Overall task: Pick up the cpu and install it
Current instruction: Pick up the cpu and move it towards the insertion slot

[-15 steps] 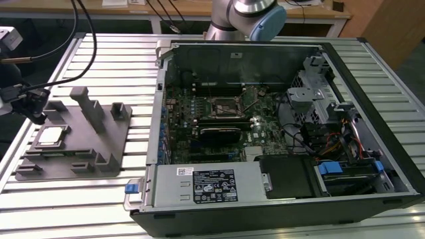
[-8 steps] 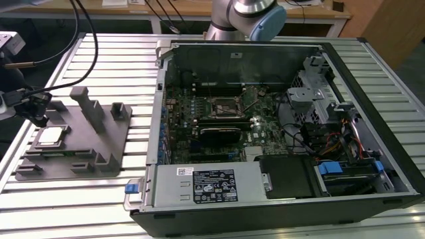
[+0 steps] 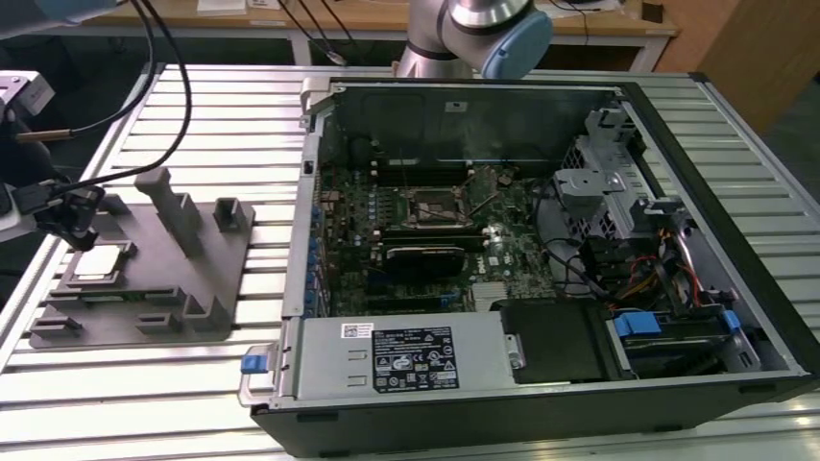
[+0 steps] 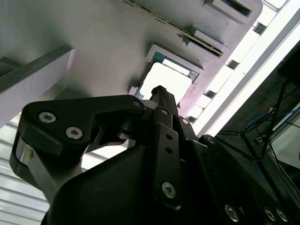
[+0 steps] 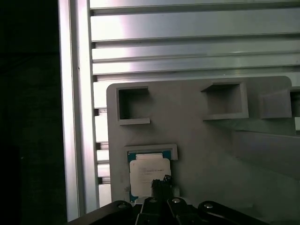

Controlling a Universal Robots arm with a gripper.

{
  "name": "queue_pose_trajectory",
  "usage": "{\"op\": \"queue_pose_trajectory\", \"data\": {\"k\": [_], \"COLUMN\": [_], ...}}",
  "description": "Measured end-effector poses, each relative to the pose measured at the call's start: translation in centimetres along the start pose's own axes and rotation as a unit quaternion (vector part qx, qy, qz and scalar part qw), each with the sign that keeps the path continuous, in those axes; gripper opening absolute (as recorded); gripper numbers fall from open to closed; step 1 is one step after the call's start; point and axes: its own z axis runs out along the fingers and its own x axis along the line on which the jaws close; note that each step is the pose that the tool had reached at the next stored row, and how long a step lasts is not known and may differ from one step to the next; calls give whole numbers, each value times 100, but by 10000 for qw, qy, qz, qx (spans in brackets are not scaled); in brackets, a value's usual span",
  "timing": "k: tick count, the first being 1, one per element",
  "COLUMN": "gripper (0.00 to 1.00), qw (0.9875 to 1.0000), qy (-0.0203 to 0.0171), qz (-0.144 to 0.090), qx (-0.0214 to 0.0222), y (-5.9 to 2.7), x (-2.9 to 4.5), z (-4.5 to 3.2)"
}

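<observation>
Exterior view: my gripper (image 3: 77,227) hung just over the cpu (image 3: 100,264), seated near the grey tray's (image 3: 192,288) edge toward the exterior view's left; clenched or released, I could not tell. Second wrist view: the cpu (image 4: 166,79) sat inside a raised rim. First wrist view: the cpu (image 5: 149,171) lay beside the tray's border, with the slatted table (image 5: 187,42) open beyond.

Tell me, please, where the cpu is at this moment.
The cpu lies in a recess of the grey tray at the exterior view's left, outside the computer case, with the gripper poised just over it.
</observation>
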Motion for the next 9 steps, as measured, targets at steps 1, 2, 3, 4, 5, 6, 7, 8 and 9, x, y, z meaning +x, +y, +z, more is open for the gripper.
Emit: {"op": "queue_pose_trajectory", "data": {"k": [1,2,3,4,5,6,7,8,9], "gripper": [11,11,11,11,11,11,11,11,11], "qw": [10000,10000,10000,10000,10000,10000,10000,10000,10000], "qy": [0,1,1,1,0,0,0,0,0], "qz": [0,-1,-1,0,0,0,-1,-1,-1], "qx": [0,1,1,1,0,0,1,1,2], "y": [-1,-3,-4,-4,-5,-6,-7,-8,-8], "x": [2,5,10,16,21,26,29,32,34], "z": [13,25,36,47,59,68,79,91,104]}}
